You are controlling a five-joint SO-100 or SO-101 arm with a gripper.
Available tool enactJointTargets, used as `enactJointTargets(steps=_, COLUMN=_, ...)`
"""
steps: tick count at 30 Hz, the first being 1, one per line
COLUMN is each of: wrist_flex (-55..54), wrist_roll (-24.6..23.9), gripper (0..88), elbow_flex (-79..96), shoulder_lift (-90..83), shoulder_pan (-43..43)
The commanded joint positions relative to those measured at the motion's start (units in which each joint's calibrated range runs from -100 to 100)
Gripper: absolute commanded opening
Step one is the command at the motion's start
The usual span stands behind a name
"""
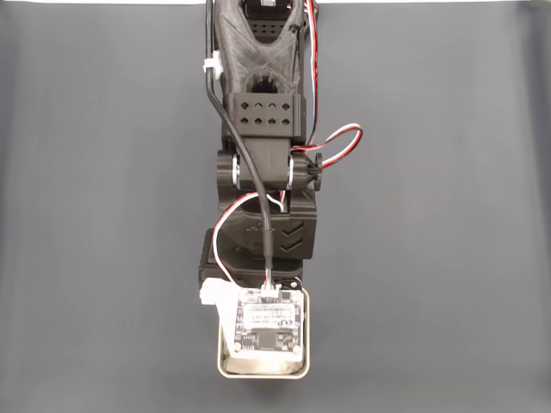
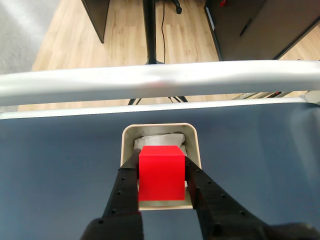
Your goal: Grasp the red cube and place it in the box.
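Observation:
In the wrist view the red cube (image 2: 160, 172) sits clamped between my two black fingers (image 2: 125, 186), and my gripper (image 2: 160, 160) is shut on it. The cube hangs directly over the box (image 2: 195, 145), a silver tin with a white lining, and covers most of its opening. I cannot tell whether the cube touches the lining. In the fixed view the arm reaches down the middle of the picture and its wrist board covers most of the box (image 1: 308, 344), which sits near the bottom edge. The cube is hidden there.
The box stands on a dark grey mat (image 1: 448, 215) that stretches wide to both sides of the arm. Beyond the box in the wrist view runs the table's pale metal edge rail (image 2: 160, 80), with wooden floor and a stand leg behind.

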Motion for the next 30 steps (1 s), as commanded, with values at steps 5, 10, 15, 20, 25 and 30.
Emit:
enactJointTargets(steps=5, wrist_flex=-1.05, wrist_roll=0.00, gripper=29.2, elbow_flex=-2.73, shoulder_lift=-1.38, shoulder_pan=0.81)
enactJointTargets(steps=10, wrist_flex=-0.80, wrist_roll=1.12, gripper=39.5, elbow_flex=-2.45, shoulder_lift=-2.07, shoulder_pan=1.16)
enactJointTargets(steps=15, wrist_flex=-1.13, wrist_roll=1.61, gripper=42.6, elbow_flex=-1.91, shoulder_lift=-2.68, shoulder_pan=1.30)
enactJointTargets(steps=20, wrist_flex=-1.21, wrist_roll=1.61, gripper=43.6, elbow_flex=-1.54, shoulder_lift=-3.37, shoulder_pan=1.30)
enactJointTargets(steps=25, wrist_flex=-1.54, wrist_roll=1.61, gripper=44.1, elbow_flex=-1.08, shoulder_lift=-3.80, shoulder_pan=1.30)
enactJointTargets(steps=30, wrist_flex=-2.03, wrist_roll=1.56, gripper=44.0, elbow_flex=-0.63, shoulder_lift=-4.32, shoulder_pan=1.30)
